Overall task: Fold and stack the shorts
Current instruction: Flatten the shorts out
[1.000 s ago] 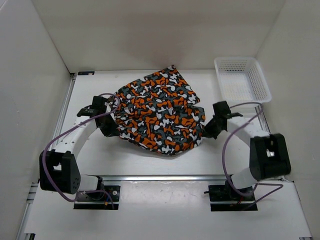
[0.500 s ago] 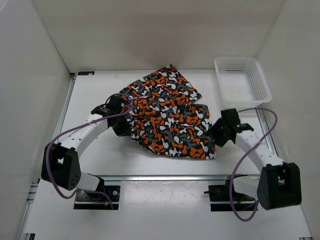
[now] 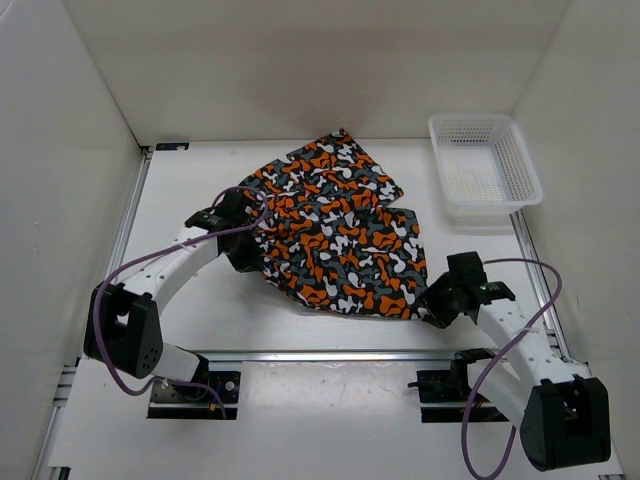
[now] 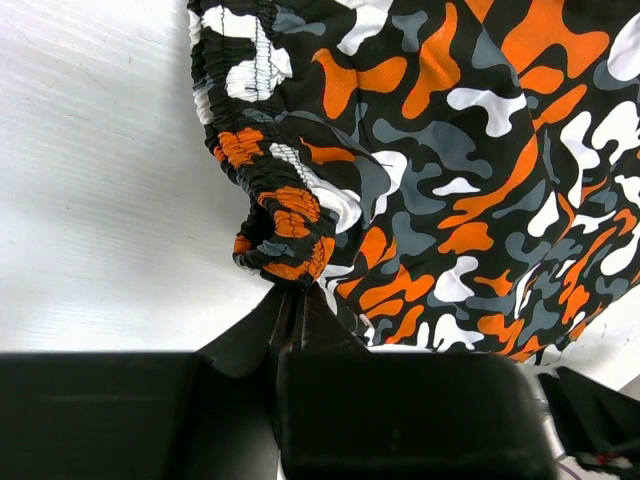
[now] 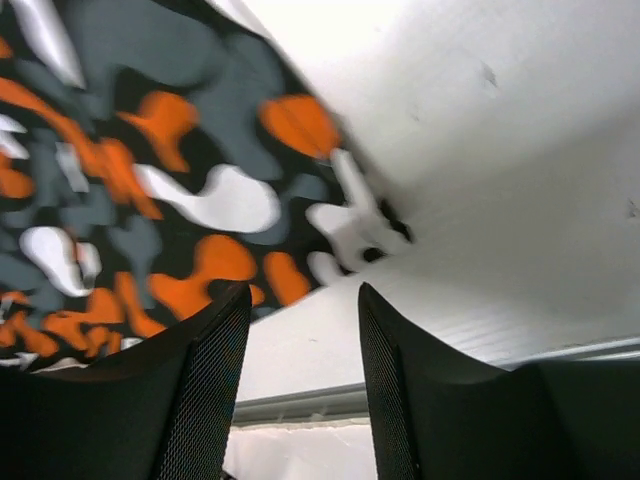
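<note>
Centre frame on tabletop: shorts mid-fold. Clamped on waistband with left end effector; right end effector half open, empty, beside lower-right hem. Next, probably: grasp hem, fold across.

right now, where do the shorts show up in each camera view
top external: the shorts lie mid-table, between the two arms.
left wrist: the shorts fill the upper right; the bunched waistband runs down into the shut left end effector.
right wrist: the shorts fill the upper left; a corner lies ahead of the open right end effector.
shared landmark: the white table, bare beside the fabric in every view.
</note>
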